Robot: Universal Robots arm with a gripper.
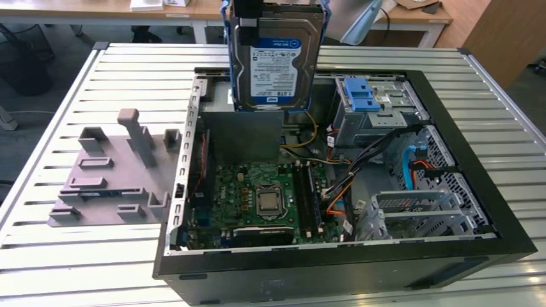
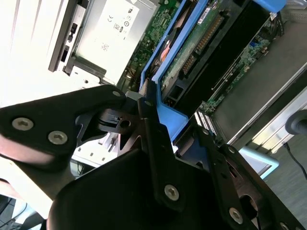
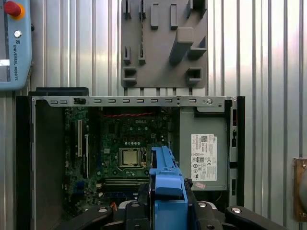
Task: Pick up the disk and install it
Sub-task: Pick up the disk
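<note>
End effector clamped on disk, upright above open case

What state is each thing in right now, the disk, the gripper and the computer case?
computer case: lying on its side, panel off, inside exposed.
disk: lifted, upright, held above the computer case, not yet installed.
gripper: shut on the disk.
</note>
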